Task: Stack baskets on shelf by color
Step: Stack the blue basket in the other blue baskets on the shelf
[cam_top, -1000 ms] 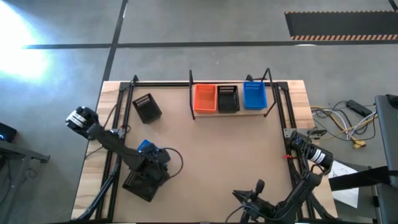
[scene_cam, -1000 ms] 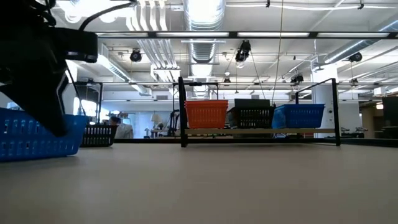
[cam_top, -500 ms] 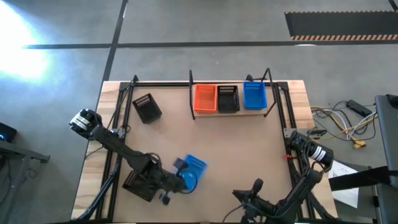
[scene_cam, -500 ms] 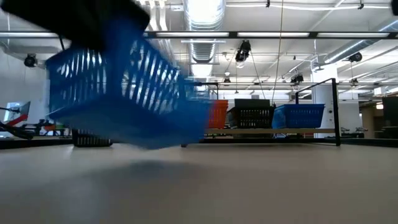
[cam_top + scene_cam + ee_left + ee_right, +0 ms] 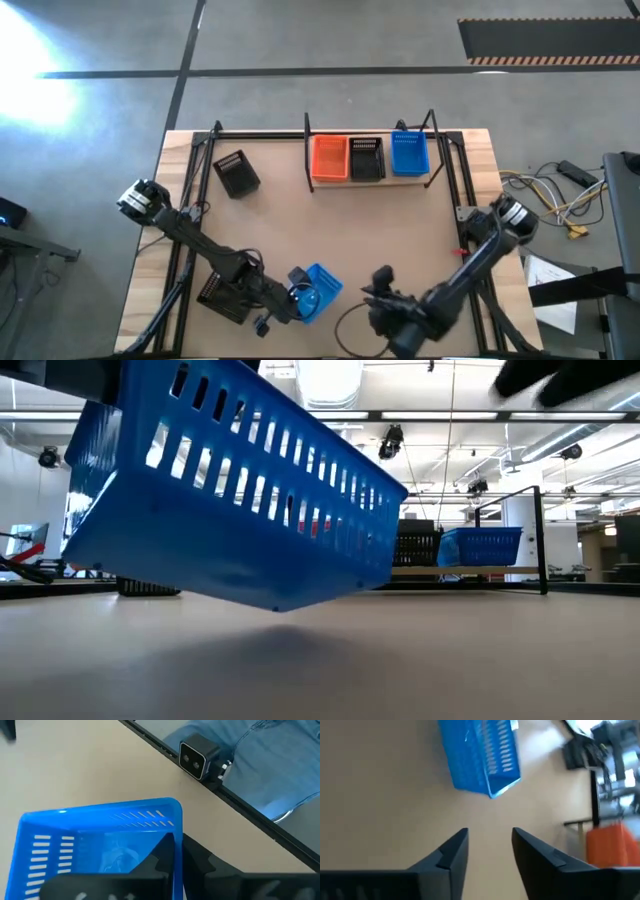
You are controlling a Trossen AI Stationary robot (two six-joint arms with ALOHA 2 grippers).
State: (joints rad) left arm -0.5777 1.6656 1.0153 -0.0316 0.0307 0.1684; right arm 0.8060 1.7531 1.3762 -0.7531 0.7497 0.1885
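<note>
My left gripper point(image 5: 297, 300) clamps the rim of a blue basket point(image 5: 318, 291), tilted clear of the desk near its front edge, so my right gripper point(image 5: 489, 845), fingers parted and empty, can take it.

Bright overhead light; right wrist view blurred.

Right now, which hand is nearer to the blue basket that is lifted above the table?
The left. The left hand grips the rim of the blue basket and holds it tilted off the table. The right hand is open, beside the basket, not touching it.
</note>
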